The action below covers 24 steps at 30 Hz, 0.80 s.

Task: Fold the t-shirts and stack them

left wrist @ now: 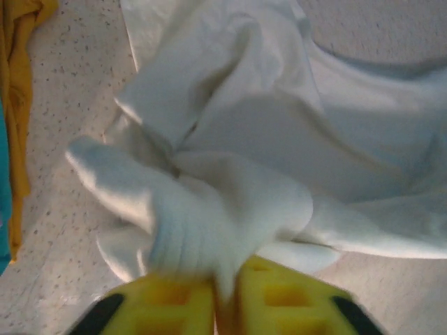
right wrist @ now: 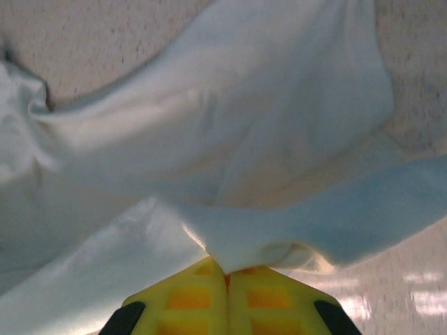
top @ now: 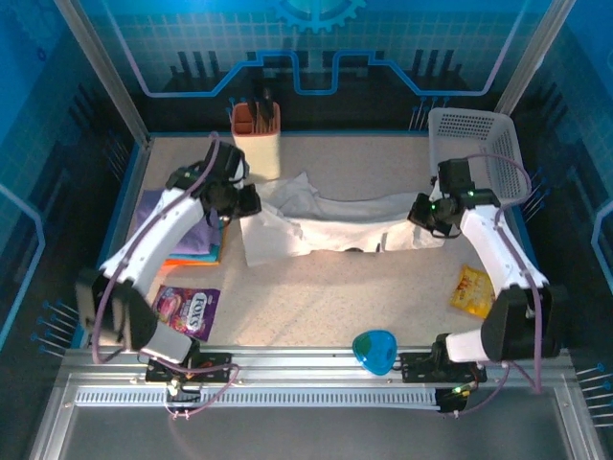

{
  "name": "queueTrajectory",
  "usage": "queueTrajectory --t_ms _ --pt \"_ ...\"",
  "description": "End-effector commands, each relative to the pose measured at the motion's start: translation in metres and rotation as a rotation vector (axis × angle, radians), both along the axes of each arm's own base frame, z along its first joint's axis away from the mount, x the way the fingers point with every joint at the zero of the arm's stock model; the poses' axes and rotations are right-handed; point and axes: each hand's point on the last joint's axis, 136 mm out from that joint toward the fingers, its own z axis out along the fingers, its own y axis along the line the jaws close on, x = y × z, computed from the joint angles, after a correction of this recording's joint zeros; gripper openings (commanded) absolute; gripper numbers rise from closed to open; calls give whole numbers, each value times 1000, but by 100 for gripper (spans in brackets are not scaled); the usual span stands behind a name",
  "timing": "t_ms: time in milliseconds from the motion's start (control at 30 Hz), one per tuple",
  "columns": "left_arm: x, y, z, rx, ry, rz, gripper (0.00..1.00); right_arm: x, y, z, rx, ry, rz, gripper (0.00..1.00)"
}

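A white t-shirt [top: 335, 228] hangs stretched across the middle of the table between both arms, its middle sagging to the surface. My left gripper [top: 251, 203] is opening at its bunched left end; the yellow fingers [left wrist: 174, 307] have a fold of white cloth [left wrist: 209, 209] between them. At the shirt's right end my right gripper [top: 421, 213] is shut, with a cloth edge [right wrist: 237, 237] clamped between its yellow fingers [right wrist: 188, 296]. Folded t-shirts [top: 192, 244], lavender, orange and teal, lie stacked at the left under my left arm.
A white perforated basket [top: 474, 153] stands at the back right. A tan holder [top: 257, 139] sits at the back left. A purple snack packet [top: 190, 311], a yellow packet [top: 473, 290] and a blue heart-shaped object [top: 374, 352] lie near the front.
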Motion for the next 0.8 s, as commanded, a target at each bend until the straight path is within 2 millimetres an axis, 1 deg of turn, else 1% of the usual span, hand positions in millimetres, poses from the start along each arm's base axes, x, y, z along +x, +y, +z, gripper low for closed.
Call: queueTrajectory --t_ms 0,33,67,100,133,167,200,233,267,300,333,400,500,567,600,667,767 --pt "44 5 -2 1 -21 -42 40 32 -2 -4 29 -13 16 4" --pt "56 8 -6 11 -24 -36 42 39 -2 -8 39 -3 20 10" --pt "66 12 -15 23 -8 -24 46 46 -1 -12 48 10 23 21" --pt "71 15 -21 33 11 -17 53 50 0 -16 56 19 29 34" --pt "71 16 -27 43 31 -18 58 51 1 -19 62 21 37 44" --pt "68 16 -29 46 39 -18 61 52 3 -18 65 14 44 59" --pt "62 14 -32 38 39 -18 62 49 4 -18 62 5 52 71" --pt "55 13 -34 27 39 -14 63 46 4 -18 53 -6 57 82" --pt "43 11 -37 13 38 -8 64 42 3 -16 39 -27 62 95" --pt "29 8 -43 3 46 -9 64 37 3 -15 31 -50 71 100" --pt "16 6 -49 -1 57 -7 65 33 4 -14 32 -62 78 100" --pt "-18 -4 -69 -17 107 -18 65 23 8 -14 48 -78 86 100" --pt "-63 -20 -99 -26 176 -29 65 8 18 -15 99 -96 108 100" --pt "-83 -27 -116 -30 201 -25 65 0 20 -18 111 -94 113 100" --pt "-90 -29 -124 -33 211 -13 65 -4 20 -20 107 -92 115 100" --pt "-98 -30 -140 -39 230 5 65 -12 16 -27 80 -72 96 100" --pt "-94 -28 -157 -21 223 17 65 -26 7 -40 38 -33 67 95"
